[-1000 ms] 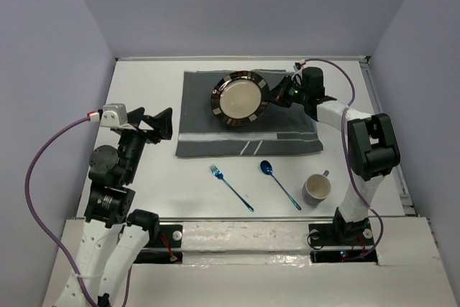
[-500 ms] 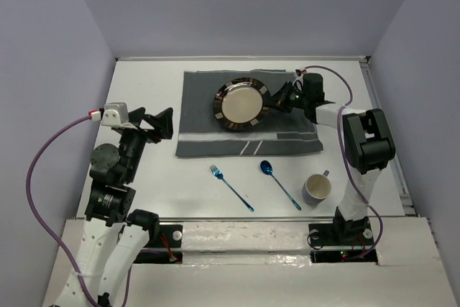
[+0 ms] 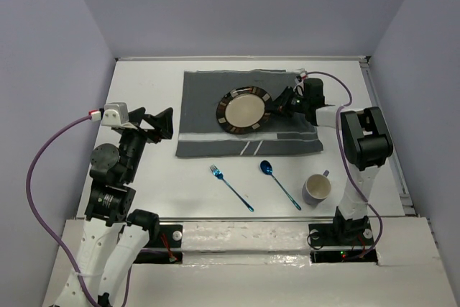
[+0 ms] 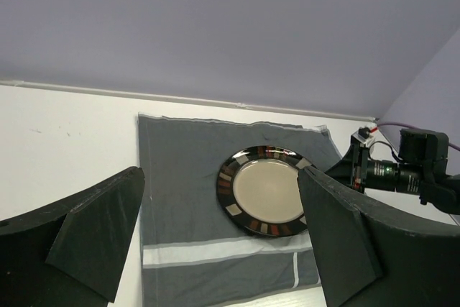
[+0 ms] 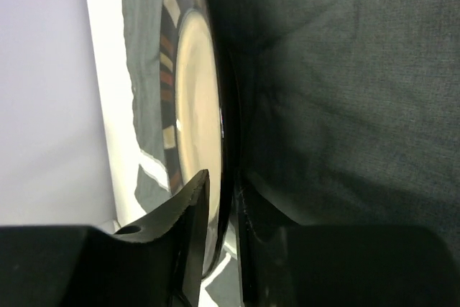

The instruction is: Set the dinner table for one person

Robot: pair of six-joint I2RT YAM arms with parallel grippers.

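A dark-rimmed plate with a cream centre (image 3: 244, 111) lies on the grey striped placemat (image 3: 205, 131) at the back of the white dinner table (image 3: 144, 177). My right gripper (image 3: 277, 103) is opening at the plate's right rim; in the right wrist view the rim (image 5: 194, 106) sits edge-on between the jaws of this gripper (image 5: 224, 181), over the grey cloth. My left gripper (image 3: 159, 124) is open and empty, hovering at the placemat's left side. In the left wrist view the plate (image 4: 266, 192) shows between the left gripper's (image 4: 219, 177) spread fingers.
A blue fork (image 3: 230, 187) and a blue spoon (image 3: 279, 183) lie on the white table in front of the placemat. A white mug (image 3: 317, 188) stands to their right. Walls close the table at the back and both sides.
The plate has come down from a tilt to lie nearly flat on the placemat, shifting slightly toward me. My right gripper moved with it. The left arm has not moved.
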